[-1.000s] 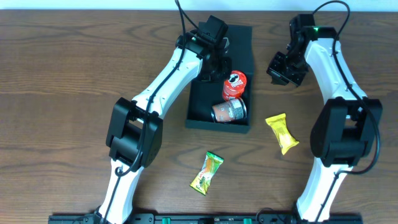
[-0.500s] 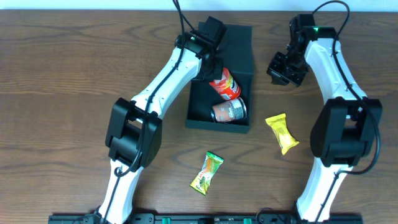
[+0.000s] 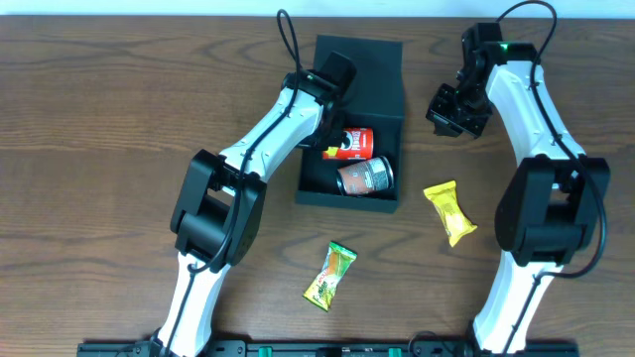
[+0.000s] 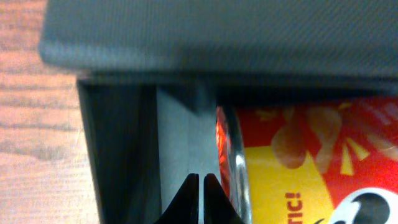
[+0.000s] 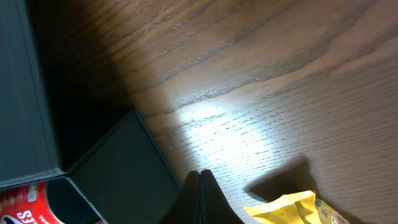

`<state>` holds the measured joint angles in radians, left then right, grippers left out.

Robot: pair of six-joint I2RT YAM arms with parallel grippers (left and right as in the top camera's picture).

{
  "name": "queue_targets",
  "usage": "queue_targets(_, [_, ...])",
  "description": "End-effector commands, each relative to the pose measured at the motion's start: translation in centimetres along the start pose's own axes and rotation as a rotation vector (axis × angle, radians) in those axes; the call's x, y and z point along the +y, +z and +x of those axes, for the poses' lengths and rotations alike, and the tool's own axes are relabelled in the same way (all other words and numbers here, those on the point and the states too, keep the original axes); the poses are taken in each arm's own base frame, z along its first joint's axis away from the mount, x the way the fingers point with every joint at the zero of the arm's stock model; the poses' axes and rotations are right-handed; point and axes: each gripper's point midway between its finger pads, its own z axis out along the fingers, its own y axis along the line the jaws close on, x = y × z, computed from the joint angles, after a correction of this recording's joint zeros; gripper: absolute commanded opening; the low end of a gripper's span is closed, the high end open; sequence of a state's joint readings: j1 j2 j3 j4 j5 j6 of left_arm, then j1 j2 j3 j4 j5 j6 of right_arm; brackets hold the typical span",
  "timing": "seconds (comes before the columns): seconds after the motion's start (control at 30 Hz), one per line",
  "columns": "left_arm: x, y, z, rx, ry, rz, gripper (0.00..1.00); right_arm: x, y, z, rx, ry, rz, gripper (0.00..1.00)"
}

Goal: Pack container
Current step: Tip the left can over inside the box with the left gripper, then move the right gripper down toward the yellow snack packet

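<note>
Since the left tool (image 4: 201, 188) was pinched shut on nothing, with its tips down inside the box (image 3: 316, 177) just beside the red can (image 3: 349, 143), the step in hand looked like settling that can rather than carrying it. The box sat mid-table (image 3: 119, 99) between the two arms, its lid (image 3: 369, 67) thrown open toward the far side. The red can lay on its side across the box. A grey can (image 3: 366, 177) lay close in front of it, by the near right corner; whether the two touched could not be told.

To do this well, the closed tips probably needed to press low on the can's side, and gently, so that it slid snug to the right wall and left floor free for flat things. A hard shove might have ridden it up onto the grey can or dragged the box along the table. On leaving, the arm would have done best to rise straight up, clear of the left wall (image 4: 112, 162) and the lid's edge, before swinging away.

The right tool (image 5: 199, 185) was shut too and empty, hanging over bare wood to the right of the box. A yellow packet (image 3: 449, 211) lay near that arm and a green packet (image 3: 330, 275) in front of the box, both outside it. The yellow one seemed the right arm's natural pick.
</note>
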<state>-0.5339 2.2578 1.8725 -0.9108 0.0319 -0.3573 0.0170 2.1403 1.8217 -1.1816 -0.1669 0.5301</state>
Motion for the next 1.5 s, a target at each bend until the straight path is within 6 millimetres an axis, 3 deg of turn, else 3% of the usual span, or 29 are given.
queue_targets(0.0, [-0.4,0.5,-0.2,-0.007,0.02,0.006,0.06,-0.3,0.3,0.1,0.005,-0.024,0.018,0.02])
queue_targets(0.5, [-6.6,-0.7,-0.5,0.027,-0.011,0.355,0.06,-0.4,0.3,0.4,0.015,-0.03,0.024,0.02])
queue_targets(0.7, [-6.7,-0.8,-0.7,0.021,-0.016,0.362,0.06,-0.5,0.3,0.5,0.02,-0.029,0.028,0.02])
queue_targets(0.87, [-6.4,-0.9,-1.0,0.01,-0.019,0.357,0.06,-3.4,0.0,1.0,0.026,-0.016,0.167,0.02])
queue_targets(0.97, [-6.1,-1.6,-1.8,-0.012,-0.027,0.356,0.06,-4.0,-0.4,1.6,0.052,-0.012,0.182,0.02])
queue_targets(1.13, [-5.4,-2.9,-3.7,-0.064,-0.041,0.352,0.06,-3.9,-2.6,2.4,0.047,-0.125,0.171,0.02])
queue_targets(1.27, [-5.4,-3.2,-3.8,-0.067,-0.041,0.35,0.06,-3.7,-6.7,3.8,0.007,-0.251,0.149,0.03])
queue_targets(1.3, [-5.4,-3.2,-3.7,-0.062,-0.042,0.348,0.06,-3.7,-7.7,4.1,-0.008,-0.276,0.143,0.13])
queue_targets(1.33, [-5.3,-3.2,-3.5,-0.053,-0.043,0.344,0.06,-3.7,-8.8,4.4,-0.029,-0.297,0.136,0.31])
queue_targets(1.4, [-5.1,-3.1,-3.2,-0.039,-0.045,0.338,0.06,-3.8,-11.0,5.3,-0.077,-0.327,0.119,0.78])
queue_targets(1.47, [-5.1,-3.2,-3.0,-0.032,-0.047,0.334,0.06,-4.6,-12.4,6.4,-0.117,-0.332,0.124,0.99])
